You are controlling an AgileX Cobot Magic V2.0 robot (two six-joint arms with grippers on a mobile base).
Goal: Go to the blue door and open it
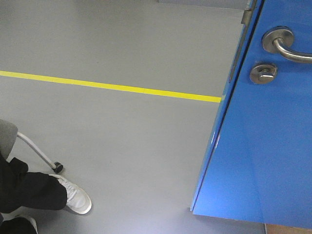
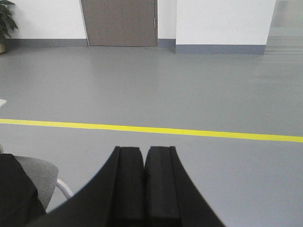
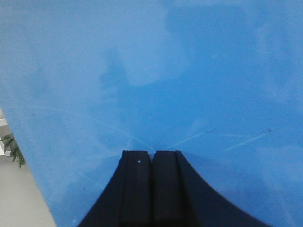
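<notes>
The blue door (image 1: 263,146) fills the right of the front view, swung so its edge faces me. On it sit a silver lever handle (image 1: 287,46) and a round thumb-turn lock (image 1: 263,73). In the right wrist view the same glossy blue door (image 3: 165,75) fills nearly the whole frame, and my right gripper (image 3: 152,152) points straight at the panel, shut and holding nothing, its tips very close to the surface. My left gripper (image 2: 143,149) is also shut and empty, pointing out over the grey floor, away from the door.
A yellow floor line (image 1: 112,87) crosses the grey floor. A person's leg and white shoe (image 1: 75,195) and a chair leg with caster (image 1: 57,167) are at the lower left. A brown door (image 2: 119,22) and white walls stand far ahead of the left wrist.
</notes>
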